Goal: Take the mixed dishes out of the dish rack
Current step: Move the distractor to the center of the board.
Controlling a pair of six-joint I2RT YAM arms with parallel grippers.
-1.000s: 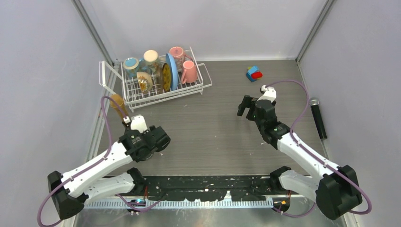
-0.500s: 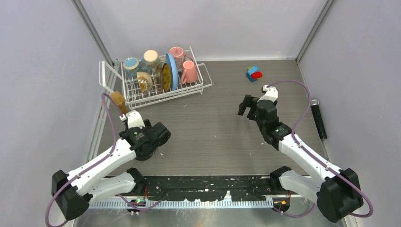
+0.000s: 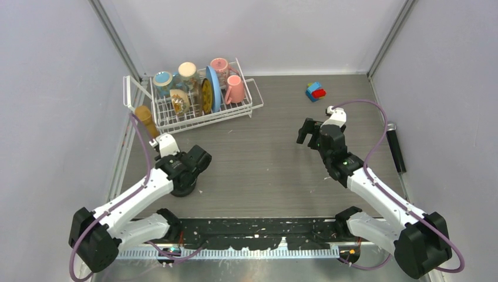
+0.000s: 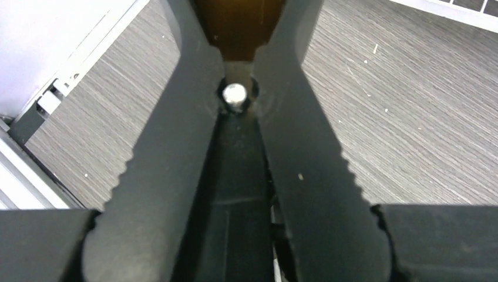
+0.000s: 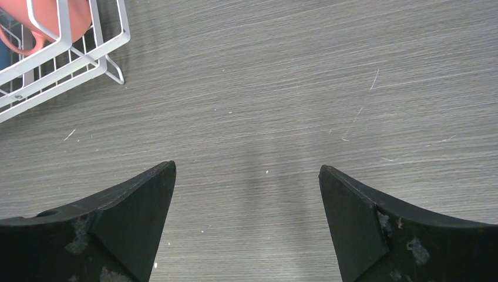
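Unloading is not yet begun: the mixed dishes (image 3: 212, 88) stand in the dish rack (image 3: 199, 116) at the far left of the counter (image 3: 264, 170), the left tool (image 3: 150, 130) clamps a brown cylinder (image 3: 143, 117) beside it, and the wide-spread right tool (image 5: 246, 176) should approach the rack.

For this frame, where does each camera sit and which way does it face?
Top external: above and behind the bases, looking down on the table; shows the left arm, jaws shut on a brown object, and the right arm, jaws open.
Left wrist: on the left wrist, looking along its jaws, closed on the brown object, at the table.
Right wrist: on the right wrist, looking down between open jaws at the table.
Shared: right wrist and top both show the dish rack corner and a pink mug.
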